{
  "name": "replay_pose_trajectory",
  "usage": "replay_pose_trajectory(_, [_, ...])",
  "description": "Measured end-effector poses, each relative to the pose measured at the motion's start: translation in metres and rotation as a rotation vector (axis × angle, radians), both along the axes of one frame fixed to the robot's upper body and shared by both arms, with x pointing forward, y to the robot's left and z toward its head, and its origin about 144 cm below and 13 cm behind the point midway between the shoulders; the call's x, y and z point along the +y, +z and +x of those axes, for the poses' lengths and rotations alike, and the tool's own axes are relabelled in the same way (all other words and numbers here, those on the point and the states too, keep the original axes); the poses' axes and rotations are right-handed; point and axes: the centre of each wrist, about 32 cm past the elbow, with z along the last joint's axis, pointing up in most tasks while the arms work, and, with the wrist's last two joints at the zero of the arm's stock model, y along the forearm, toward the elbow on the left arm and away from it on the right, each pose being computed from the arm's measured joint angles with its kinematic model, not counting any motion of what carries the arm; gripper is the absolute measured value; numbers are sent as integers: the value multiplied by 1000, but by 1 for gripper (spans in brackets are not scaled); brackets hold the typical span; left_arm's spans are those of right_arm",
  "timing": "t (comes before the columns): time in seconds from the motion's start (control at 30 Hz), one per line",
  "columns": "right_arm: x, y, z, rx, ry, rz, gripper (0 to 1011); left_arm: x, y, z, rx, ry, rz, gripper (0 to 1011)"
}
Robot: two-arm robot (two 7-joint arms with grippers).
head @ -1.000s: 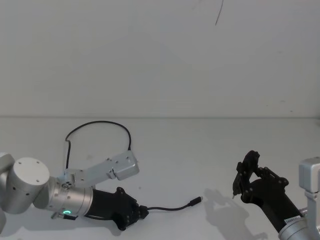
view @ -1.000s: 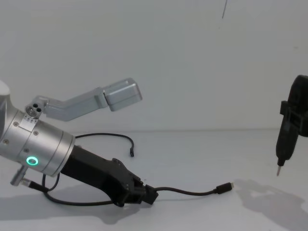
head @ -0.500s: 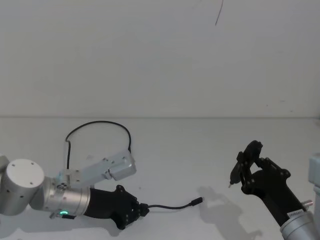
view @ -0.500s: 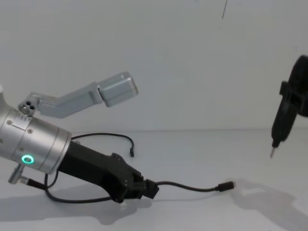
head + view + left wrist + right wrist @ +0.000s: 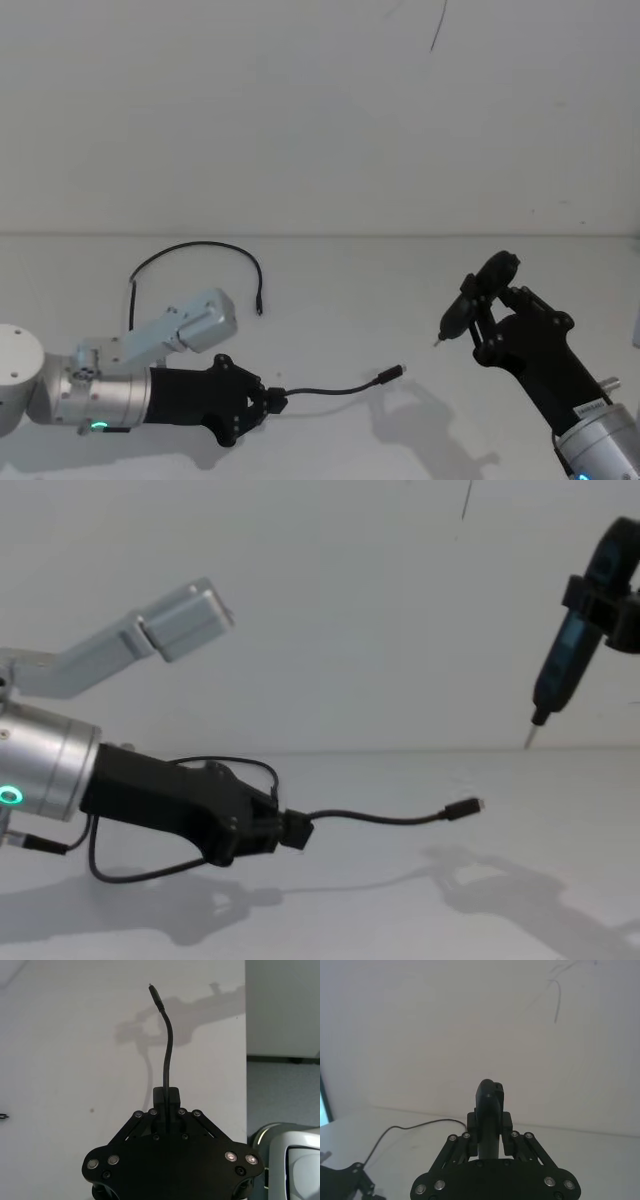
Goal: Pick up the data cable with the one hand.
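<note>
Left gripper (image 5: 272,402) (image 5: 290,830) (image 5: 166,1096) lay low over the near left part of the surface (image 5: 350,290), arm nearly level. Its fingers were closed on the data cable (image 5: 340,390) (image 5: 380,818) (image 5: 166,1055), pinching the cord partway along.

From the fingers a short length ran out toward the middle. It ended in the metal-tipped plug (image 5: 392,374) (image 5: 463,807), which hung clear of the surface with its shadow below. The rest of the cable looped back behind the left arm toward the far side. The other plug (image 5: 259,309) lay on the surface, short of the far edge where the surface met the wall (image 5: 320,120).

Right gripper (image 5: 483,322) (image 5: 490,1127) was raised at the right, its fingers closed on a dark pen-like tool (image 5: 468,302) (image 5: 562,665) (image 5: 489,1100) with the thin tip pointing down and left. The tip was well apart from the free plug, with bare surface between and beneath them.

Left wrist view: the surface stopped at a straight edge beside the gripper, with floor beyond.
</note>
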Motion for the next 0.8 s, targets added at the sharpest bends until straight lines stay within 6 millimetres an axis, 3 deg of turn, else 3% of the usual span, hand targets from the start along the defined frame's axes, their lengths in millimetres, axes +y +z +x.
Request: replay_pose_trajectory(0.8, [27, 10, -8, 0, 142, -73, 263, 15, 4, -9, -37, 14, -55, 42])
